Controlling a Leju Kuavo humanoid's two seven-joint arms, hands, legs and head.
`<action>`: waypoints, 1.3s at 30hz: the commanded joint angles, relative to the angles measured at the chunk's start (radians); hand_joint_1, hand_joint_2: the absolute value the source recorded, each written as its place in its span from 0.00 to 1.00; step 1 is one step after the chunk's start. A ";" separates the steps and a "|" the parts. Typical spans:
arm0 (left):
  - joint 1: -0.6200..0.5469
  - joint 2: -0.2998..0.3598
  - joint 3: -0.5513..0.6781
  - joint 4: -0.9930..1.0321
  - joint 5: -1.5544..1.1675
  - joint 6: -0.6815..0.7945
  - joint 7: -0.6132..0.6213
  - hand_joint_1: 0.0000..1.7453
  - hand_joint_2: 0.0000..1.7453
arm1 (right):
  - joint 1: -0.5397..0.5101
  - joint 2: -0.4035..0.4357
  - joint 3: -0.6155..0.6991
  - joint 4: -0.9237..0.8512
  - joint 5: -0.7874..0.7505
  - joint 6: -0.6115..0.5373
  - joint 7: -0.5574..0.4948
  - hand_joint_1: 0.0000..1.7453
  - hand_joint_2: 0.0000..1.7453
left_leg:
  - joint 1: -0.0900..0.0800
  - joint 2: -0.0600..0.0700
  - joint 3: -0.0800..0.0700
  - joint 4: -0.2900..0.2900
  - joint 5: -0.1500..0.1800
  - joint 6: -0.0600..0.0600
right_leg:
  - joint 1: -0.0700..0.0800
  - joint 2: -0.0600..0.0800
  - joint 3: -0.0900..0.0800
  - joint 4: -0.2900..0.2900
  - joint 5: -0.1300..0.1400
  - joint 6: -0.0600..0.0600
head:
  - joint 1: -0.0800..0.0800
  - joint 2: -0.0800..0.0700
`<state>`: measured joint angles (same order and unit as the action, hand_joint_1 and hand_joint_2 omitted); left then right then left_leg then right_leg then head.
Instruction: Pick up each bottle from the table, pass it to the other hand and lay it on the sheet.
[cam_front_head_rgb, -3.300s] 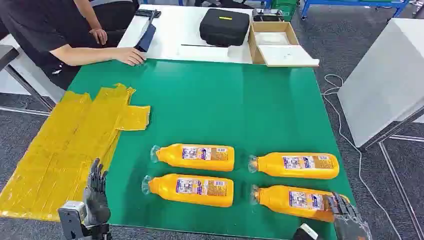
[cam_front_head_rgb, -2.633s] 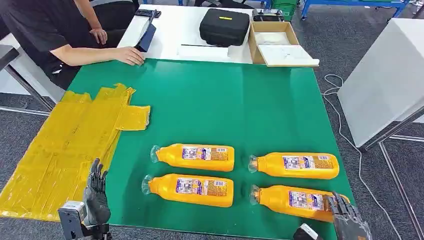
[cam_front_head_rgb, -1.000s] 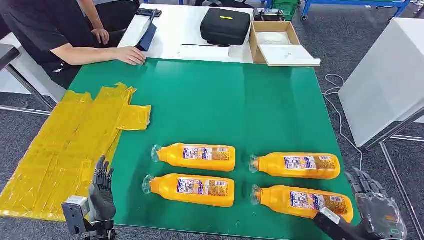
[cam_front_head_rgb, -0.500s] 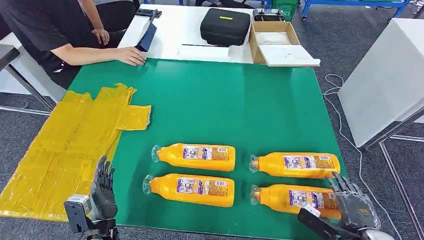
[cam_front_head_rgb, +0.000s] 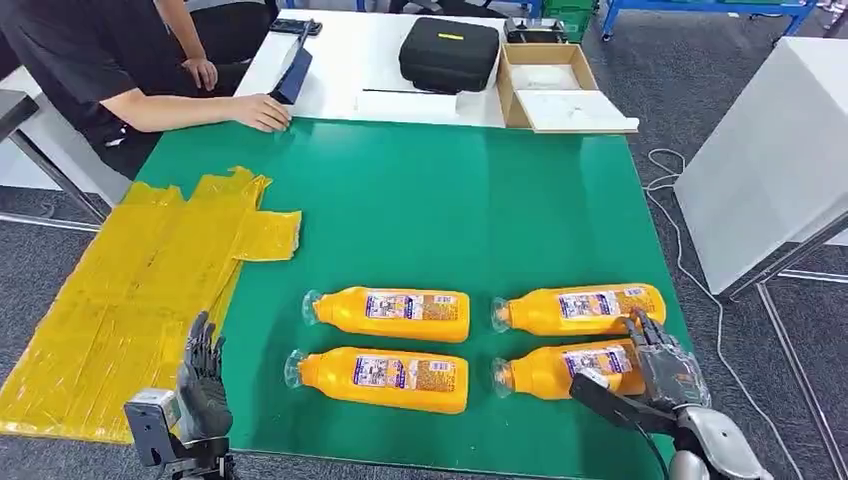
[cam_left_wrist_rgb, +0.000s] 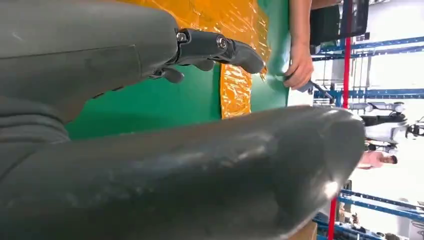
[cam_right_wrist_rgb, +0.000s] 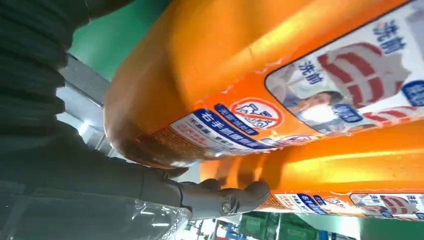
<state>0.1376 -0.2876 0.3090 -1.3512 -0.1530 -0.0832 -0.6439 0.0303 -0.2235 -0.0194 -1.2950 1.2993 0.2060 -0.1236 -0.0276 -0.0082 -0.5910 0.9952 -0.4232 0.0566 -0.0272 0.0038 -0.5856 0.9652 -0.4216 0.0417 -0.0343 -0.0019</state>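
A: Where is the right hand (cam_front_head_rgb: 660, 362)?
B: Gripping the near-right bottle (cam_front_head_rgb: 560, 368) on the green table (cam_front_head_rgb: 420, 200).
A: The left hand (cam_front_head_rgb: 200, 375)?
B: Empty, fingers spread, beside the yellow sheet (cam_front_head_rgb: 130, 290).

Glossy orange plastic bottles (cam_front_head_rgb: 390, 314), crinkled shiny yellow sheet (cam_front_head_rgb: 130, 300), matt green table (cam_front_head_rgb: 430, 210).
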 joint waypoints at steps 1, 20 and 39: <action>-0.025 0.033 -0.014 0.015 0.020 0.020 0.028 0.00 0.00 | -0.059 0.021 0.097 0.223 -0.017 0.050 -0.017 0.99 1.00 | 0.003 0.002 0.003 -0.001 0.001 -0.005 | 0.003 0.001 0.004 -0.003 0.002 -0.003 | 0.000 0.000; -0.024 0.024 -0.028 -0.012 0.025 0.043 0.051 0.00 0.00 | 0.010 0.063 0.060 0.116 0.020 0.124 0.006 1.00 1.00 | 0.005 0.000 0.012 0.000 -0.001 -0.005 | 0.005 0.000 0.012 -0.003 0.002 -0.005 | 0.000 0.000; 0.014 0.011 0.027 -0.035 0.042 -0.031 0.049 0.00 1.00 | 0.119 -0.138 -0.083 -0.526 -0.150 0.189 -0.133 1.00 1.00 | 0.001 0.000 0.001 0.002 -0.001 -0.003 | 0.001 0.000 0.001 0.002 0.000 -0.003 | 0.000 0.000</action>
<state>0.1432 -0.2846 0.2930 -1.3886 -0.1183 -0.0752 -0.5936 0.0525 -0.1866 0.0103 -1.4326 1.2783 0.3269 -0.2049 -0.0260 -0.0066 -0.5881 0.9954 -0.4239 0.0570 -0.0256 0.0063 -0.5821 0.9651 -0.4200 0.0403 -0.0343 -0.0019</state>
